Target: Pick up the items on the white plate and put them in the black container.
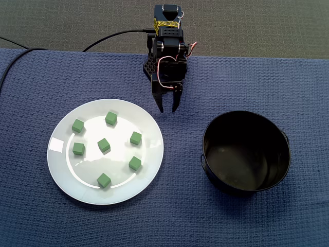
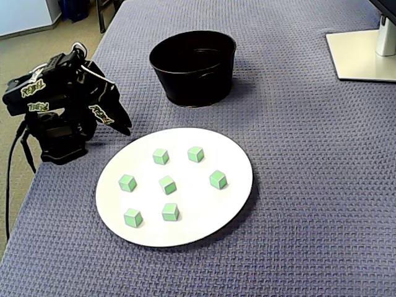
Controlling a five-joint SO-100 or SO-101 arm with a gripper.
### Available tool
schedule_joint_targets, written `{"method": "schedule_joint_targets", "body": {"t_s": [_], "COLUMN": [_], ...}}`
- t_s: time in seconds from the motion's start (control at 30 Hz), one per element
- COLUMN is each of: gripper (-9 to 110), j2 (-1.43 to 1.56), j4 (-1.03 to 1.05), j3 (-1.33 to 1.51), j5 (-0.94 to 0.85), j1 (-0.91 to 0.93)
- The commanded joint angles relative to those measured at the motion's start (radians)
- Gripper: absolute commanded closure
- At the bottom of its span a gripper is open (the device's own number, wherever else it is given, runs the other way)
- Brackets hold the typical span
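Observation:
Several small green cubes (image 1: pixel 104 145) (image 2: pixel 167 184) lie spread out on a round white plate (image 1: pixel 123 191) (image 2: pixel 204 213) on the blue cloth. The black container (image 1: pixel 245 117) (image 2: pixel 192 77) stands empty: right of the plate in a fixed view, behind it in the other. My gripper (image 1: pixel 167 108) (image 2: pixel 122 127) hangs just past the plate's far rim, between plate and container. It points down with its fingers a little apart and holds nothing. It touches neither the plate nor any cube.
The folded black arm and its base (image 2: pixel 55 139) sit at the cloth's edge, with a cable (image 1: pixel 113 36) trailing off the table. A small patch of light reflects on the plate's left side. A monitor foot (image 2: pixel 362 55) stands at the far corner.

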Motion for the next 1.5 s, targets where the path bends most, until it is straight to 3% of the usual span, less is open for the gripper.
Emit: {"method": "schedule_joint_targets", "body": {"t_s": [0.0, 0.47, 0.7, 0.8, 1.07, 1.47], "gripper": [101, 101, 97, 91, 70, 57], "j2": [-0.005, -0.040, -0.285, -0.376, -0.632, -1.216], "j4": [0.058, -0.012, 0.147, 0.137, -0.126, -0.176], "j3": [0.015, -0.005, -0.394, -0.509, -0.614, -0.925], "j5": [0.054, 0.084, 0.206, 0.210, 0.229, 0.166], "j1": [-0.011, 0.008, 0.035, 0.106, 0.279, 0.420]}}
